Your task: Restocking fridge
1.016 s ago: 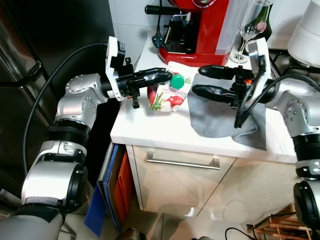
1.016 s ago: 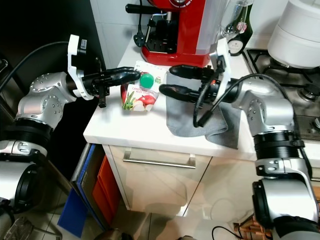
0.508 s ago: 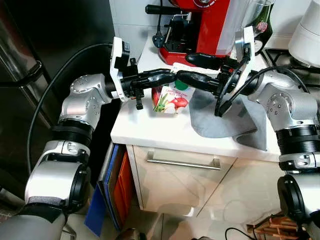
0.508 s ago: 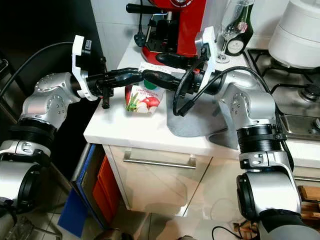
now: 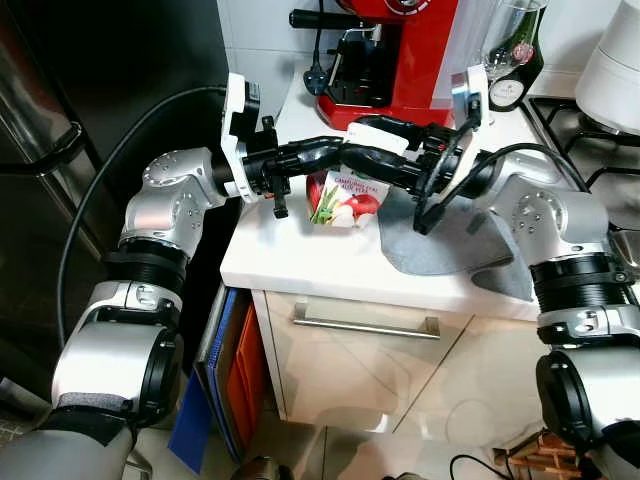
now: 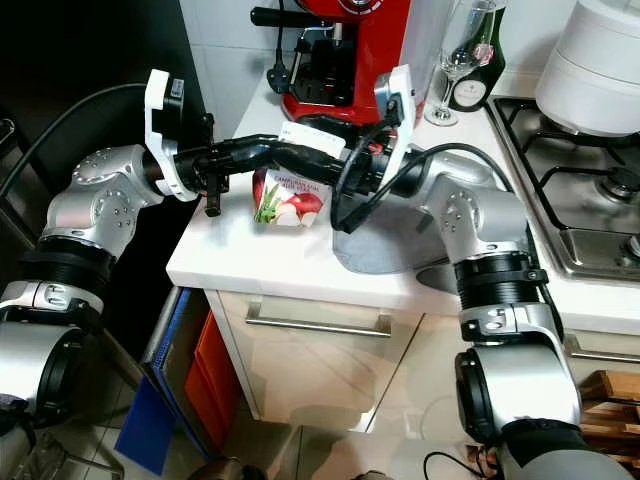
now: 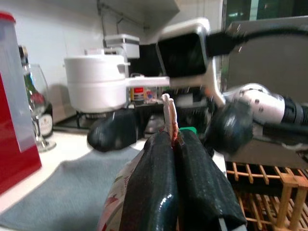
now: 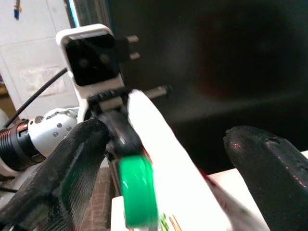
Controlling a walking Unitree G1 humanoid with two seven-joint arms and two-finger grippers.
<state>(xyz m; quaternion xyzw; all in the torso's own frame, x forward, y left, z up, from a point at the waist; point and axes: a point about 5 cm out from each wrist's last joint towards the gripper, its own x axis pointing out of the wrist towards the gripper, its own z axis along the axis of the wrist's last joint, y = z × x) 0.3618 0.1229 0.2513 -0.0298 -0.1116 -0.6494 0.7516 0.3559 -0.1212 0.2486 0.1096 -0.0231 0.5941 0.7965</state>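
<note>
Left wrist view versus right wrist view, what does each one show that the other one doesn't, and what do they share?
The left wrist view alone has the left gripper's fingers pressed shut on the carton's top seam, plus the white pot, wine glass, grey cloth and right arm.

The right wrist view alone has the right gripper's fingers spread wide either side of the carton, with the left wrist camera behind.

Both share the carton and its green cap.
</note>
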